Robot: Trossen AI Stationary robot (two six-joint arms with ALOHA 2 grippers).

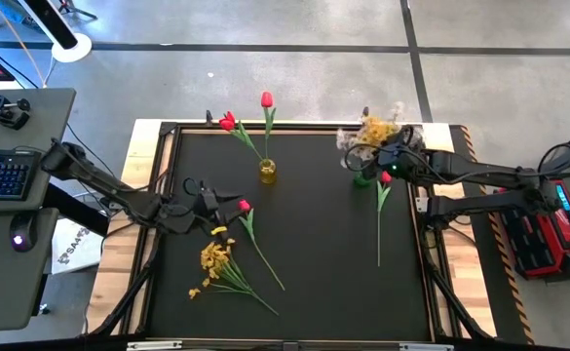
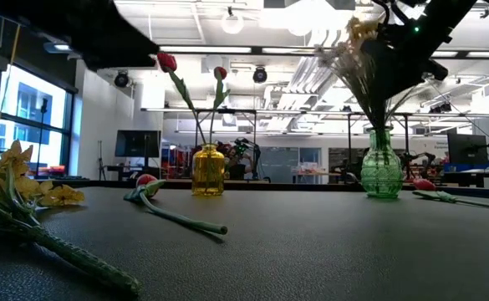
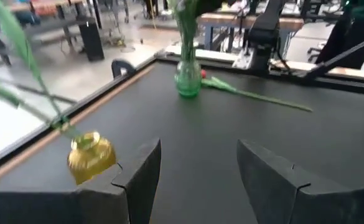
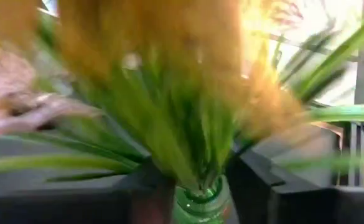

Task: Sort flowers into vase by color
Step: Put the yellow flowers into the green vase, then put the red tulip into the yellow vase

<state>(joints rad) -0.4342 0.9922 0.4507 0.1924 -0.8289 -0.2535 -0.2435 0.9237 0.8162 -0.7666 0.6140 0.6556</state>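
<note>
My right gripper [image 1: 390,161] is over the green vase [image 1: 362,179] near the table's far right, shut on a yellow spray [image 1: 374,128] among the vase's stems. A white spray [image 1: 348,141] stands in the same vase. My left gripper [image 1: 224,202] is open and touches nothing, just left of a red tulip [image 1: 260,244] lying flat on the mat. Another yellow spray [image 1: 216,261] lies near the front left. A yellow vase [image 1: 268,173] holds two red tulips [image 1: 267,100]. One more red tulip [image 1: 380,210] lies beside the green vase. My right gripper pinches the yellow spray's bunch of green stems and leaves [image 4: 194,158] between its two fingers [image 4: 256,180], below the blossoms. It comes from above, pointing down. The stems run upright into the green vase's neck [image 4: 200,202]. Blur hides the exact place of contact.
The black mat sits in a raised frame [image 1: 158,146] with wooden edges. A desk with keyboard [image 1: 2,175] and mouse stands left of the table, a red case [image 1: 538,234] to the right. Bare mat lies in the middle and near right.
</note>
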